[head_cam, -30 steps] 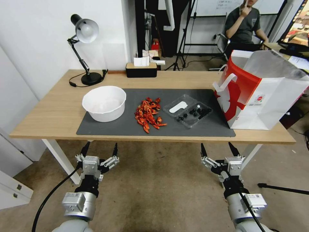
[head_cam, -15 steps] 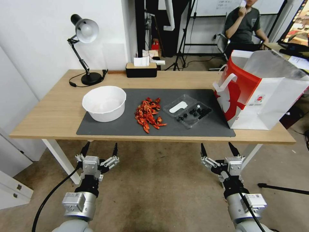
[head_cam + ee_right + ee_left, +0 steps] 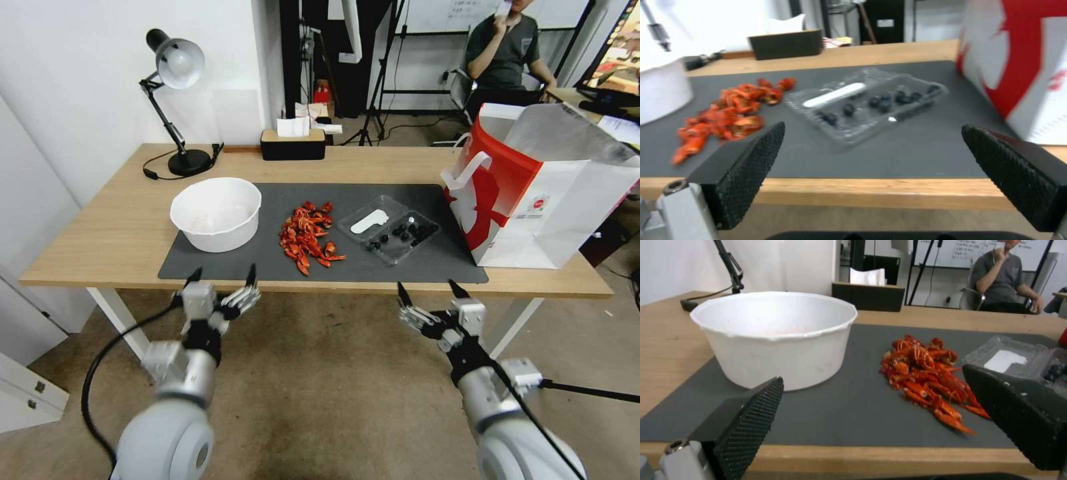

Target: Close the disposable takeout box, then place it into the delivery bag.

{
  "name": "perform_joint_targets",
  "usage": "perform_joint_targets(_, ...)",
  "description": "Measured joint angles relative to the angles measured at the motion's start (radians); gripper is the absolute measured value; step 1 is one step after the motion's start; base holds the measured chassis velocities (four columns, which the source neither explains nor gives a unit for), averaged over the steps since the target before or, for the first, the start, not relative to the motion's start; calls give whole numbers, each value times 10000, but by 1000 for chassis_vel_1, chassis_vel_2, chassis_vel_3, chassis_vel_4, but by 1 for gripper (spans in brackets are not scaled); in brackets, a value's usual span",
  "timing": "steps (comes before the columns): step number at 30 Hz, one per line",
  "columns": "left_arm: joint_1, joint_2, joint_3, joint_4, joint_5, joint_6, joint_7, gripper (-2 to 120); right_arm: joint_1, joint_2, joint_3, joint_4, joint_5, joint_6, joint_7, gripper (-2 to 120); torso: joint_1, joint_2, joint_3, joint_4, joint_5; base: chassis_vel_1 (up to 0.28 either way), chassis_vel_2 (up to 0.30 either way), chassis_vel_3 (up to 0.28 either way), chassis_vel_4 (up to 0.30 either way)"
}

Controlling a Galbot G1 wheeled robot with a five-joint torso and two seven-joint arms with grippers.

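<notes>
Right gripper [image 3: 430, 288] spread, empty | left gripper [image 3: 222, 272] spread | step: approach | takeout box [image 3: 389, 227] ahead, unclosed | next: fold lid shut

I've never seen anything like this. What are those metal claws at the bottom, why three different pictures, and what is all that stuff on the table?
The claws are a wheeled robot's two hands: the left gripper and right gripper, both open, holding nothing, raised just before the table. One picture comes from a camera on its head; the other two from cameras on its wrists, looking out between the black fingers. On the dark mat lie a white bowl, red crayfish shells, and an open clear takeout box. A red and white delivery bag stands at the right.
</notes>
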Motion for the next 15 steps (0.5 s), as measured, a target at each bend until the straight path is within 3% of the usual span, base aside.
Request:
perform_joint_targets(11,296,37,-33,-67,0,-229,123,100,-13,28,47,-37,125,29,375,100,-3,1,-2,-1,0,0,0,0,0)
perform_joint_targets(15,400,37,-39,-91,-23,-333,167,100,112,-386,-220,-24,918,1,794,100,-3,0,-2,-2,1,0,0,0,0)
